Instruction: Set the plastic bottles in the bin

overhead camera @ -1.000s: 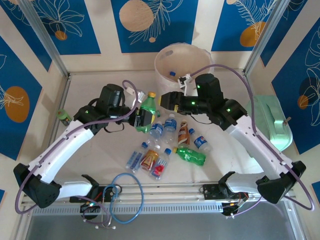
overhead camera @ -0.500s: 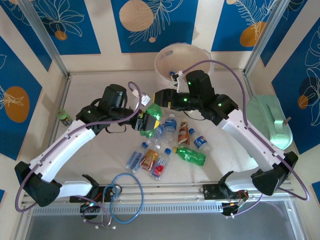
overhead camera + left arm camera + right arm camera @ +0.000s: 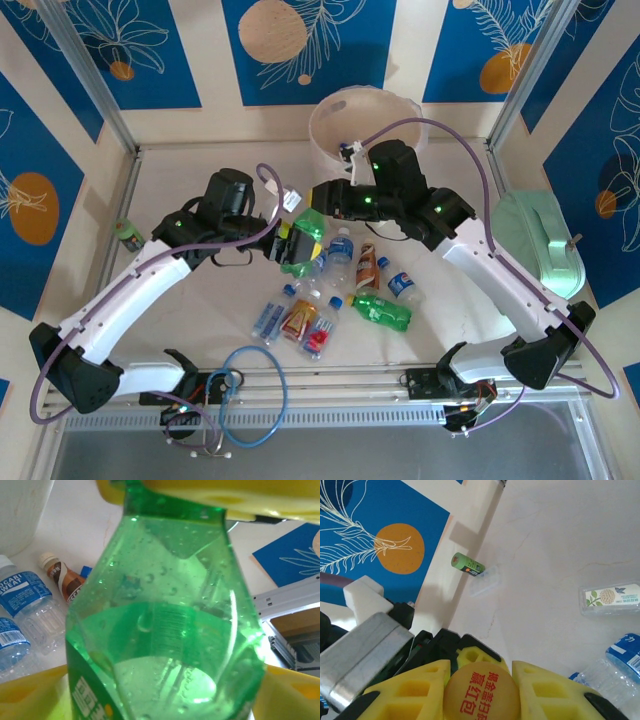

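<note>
Object: green plastic bottle (image 3: 303,243), orange cap (image 3: 481,702), above the table (image 3: 200,170), short of the round pink-beige bin (image 3: 318,125) | right gripper (image 3: 481,677) pinches the cap; left gripper (image 3: 288,240) flanks the body, and we cannot tell how tightly | risk: we judge a cap-only pinch may slip.

Your left arm (image 3: 130,290), right arm (image 3: 500,280): white links, black joints, green lights.
Your cables (image 3: 420,123): purple.
Your pads (image 3: 415,690): yellow, gridded.
</note>
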You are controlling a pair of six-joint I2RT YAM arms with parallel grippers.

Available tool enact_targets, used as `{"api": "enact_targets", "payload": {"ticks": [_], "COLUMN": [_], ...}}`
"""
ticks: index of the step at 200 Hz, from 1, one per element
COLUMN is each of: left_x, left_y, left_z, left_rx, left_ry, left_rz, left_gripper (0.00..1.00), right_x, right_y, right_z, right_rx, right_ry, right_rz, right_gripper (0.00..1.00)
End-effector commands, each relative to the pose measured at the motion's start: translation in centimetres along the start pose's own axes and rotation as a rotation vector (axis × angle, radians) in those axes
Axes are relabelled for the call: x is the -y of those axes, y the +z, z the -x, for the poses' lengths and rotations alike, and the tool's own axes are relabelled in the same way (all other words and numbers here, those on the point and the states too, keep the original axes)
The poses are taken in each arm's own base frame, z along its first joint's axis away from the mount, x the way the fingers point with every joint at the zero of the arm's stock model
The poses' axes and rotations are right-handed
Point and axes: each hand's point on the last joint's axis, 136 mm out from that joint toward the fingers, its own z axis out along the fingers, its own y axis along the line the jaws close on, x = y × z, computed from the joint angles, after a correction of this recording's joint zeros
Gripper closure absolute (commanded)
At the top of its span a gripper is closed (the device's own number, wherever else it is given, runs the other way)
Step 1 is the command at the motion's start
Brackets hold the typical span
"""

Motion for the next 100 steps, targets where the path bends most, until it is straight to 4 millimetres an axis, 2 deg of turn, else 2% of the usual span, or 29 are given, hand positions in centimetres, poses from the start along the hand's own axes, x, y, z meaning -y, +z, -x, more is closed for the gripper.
{"api": "enact_targets", "payload": {"ticks": [1, 18, 34, 57, 71, 100], "left_x": [-0.1, -1.1, -1.9, -3.2, -4.8, -7.6], "left_y": [-0.2, -0.7, -1.8, -3.9, -5.4, -7.4], "left_z": [0.2, 0.4, 0.8, 1.7, 1.9, 1.1], "left_rx": [0.022, 0.051, 0.097, 0.173, 0.218, 0.261], "left_ry": [0.022, 0.028, 0.028, 0.007, -0.03, -0.106], "left_rz": [0.025, 0.098, 0.175, 0.31, 0.427, 0.583], "left_gripper": [0.01, 0.0, 0.0, 0.0, 0.0, 0.0], "right_x": [-0.5, -0.5, -0.2, 0.5, 1.2, 2.7], "right_y": [-0.4, -0.9, -1.7, -3.5, -4.8, -7.3], "right_z": [0.4, 1.1, 2.5, 5.7, 7.9, 12.3], "right_rx": [0.013, 0.035, 0.073, 0.159, 0.223, 0.364], "right_ry": [-0.024, -0.038, -0.043, -0.044, -0.042, -0.061], "right_rz": [-0.001, -0.017, -0.032, -0.055, -0.079, -0.145], "right_gripper": [0.76, 0.76, 0.76, 0.76, 0.76, 0.76]}}
